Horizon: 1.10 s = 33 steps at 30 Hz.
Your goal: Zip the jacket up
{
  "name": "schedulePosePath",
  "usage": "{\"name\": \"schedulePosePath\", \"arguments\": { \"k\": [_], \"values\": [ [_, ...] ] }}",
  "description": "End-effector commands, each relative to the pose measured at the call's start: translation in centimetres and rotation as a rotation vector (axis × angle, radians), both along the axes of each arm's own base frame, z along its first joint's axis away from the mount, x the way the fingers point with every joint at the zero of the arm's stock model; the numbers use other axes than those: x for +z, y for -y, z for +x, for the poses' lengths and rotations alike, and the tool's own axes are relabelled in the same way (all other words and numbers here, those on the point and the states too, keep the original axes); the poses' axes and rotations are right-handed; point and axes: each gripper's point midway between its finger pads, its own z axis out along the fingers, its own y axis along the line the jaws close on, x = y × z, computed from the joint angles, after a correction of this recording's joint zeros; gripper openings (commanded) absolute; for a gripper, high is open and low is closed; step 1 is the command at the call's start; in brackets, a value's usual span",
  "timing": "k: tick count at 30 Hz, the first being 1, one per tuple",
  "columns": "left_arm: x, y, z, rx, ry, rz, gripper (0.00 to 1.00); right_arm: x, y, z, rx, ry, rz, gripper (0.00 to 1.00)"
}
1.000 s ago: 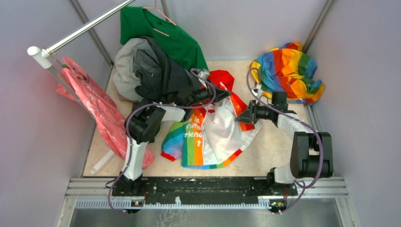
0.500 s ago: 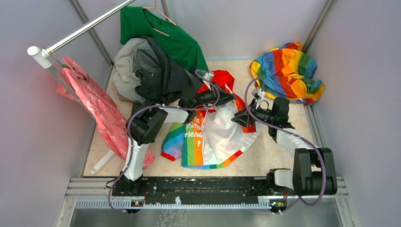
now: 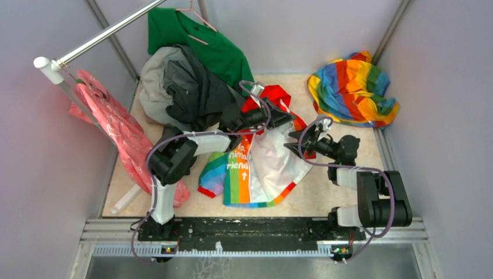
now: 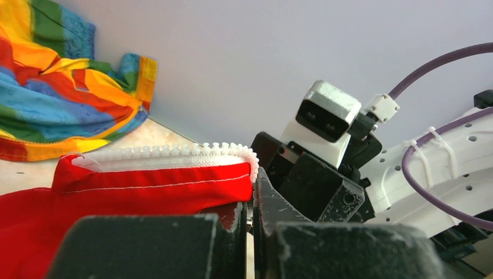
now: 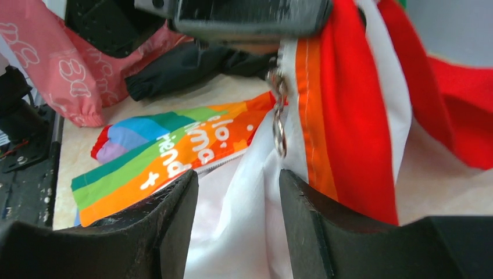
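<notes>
- Top view: the jacket [image 3: 261, 165] is spread at the centre of the table [image 3: 331, 180], its red hood [image 3: 273, 96] at 12 o'clock.
- The jacket's upper front edge is pinched by the left gripper [image 3: 283, 120], which is closed tight on it.
- The right gripper [image 3: 292, 141] is held at the jacket's 2 o'clock edge with its jaws parted; nothing is gripped.
- A rainbow cloth [image 3: 354, 87] is seen at 1 o'clock of the jacket, and a dark grey garment [image 3: 197, 93] at 11 o'clock.
- Left wrist view: red fabric edged with white zipper teeth [image 4: 174, 154] is clamped between the closed left fingers [image 4: 174, 244].
- Right wrist view: the right fingers [image 5: 174, 226] are spread moderately wide. A metal zipper pull [image 5: 279, 125] hangs at 12 o'clock of the gap, untouched, beside the orange-red zipper strip [image 5: 317, 116].
</notes>
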Motion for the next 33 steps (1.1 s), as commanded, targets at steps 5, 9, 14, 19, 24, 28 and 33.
{"name": "schedulePosePath", "arguments": {
  "k": [5, 9, 14, 19, 24, 28, 33],
  "values": [
    [2.2, 0.2, -1.7, -0.007, 0.012, -0.044, 0.0, 5.3, 0.5, 1.0, -0.066, 0.21, 0.073, 0.53],
    [2.6, 0.3, -2.0, -0.011, 0.016, -0.05, 0.0, 5.7, 0.5, 0.8, -0.065, 0.216, 0.084, 0.5],
    [3.1, 0.3, -2.3, -0.016, 0.022, -0.056, 0.0, 6.0, 0.3, 0.5, -0.053, 0.212, 0.095, 0.34],
    [3.2, 0.3, -2.5, -0.02, 0.027, -0.058, 0.0, 6.0, 0.3, 0.7, -0.054, 0.181, 0.107, 0.14],
    [3.1, 0.0, -2.5, 0.008, 0.112, -0.047, 0.0, 6.6, 0.0, 0.4, -0.015, 0.099, 0.143, 0.0],
    [1.6, 0.0, -1.9, 0.06, 0.25, -0.005, 0.0, 8.0, -0.5, -0.4, 0.062, -0.026, 0.196, 0.0],
    [-1.1, 0.0, -0.8, 0.095, 0.325, 0.052, 0.0, 8.9, -1.0, -1.3, 0.152, -0.167, 0.201, 0.0]
  ]
}}
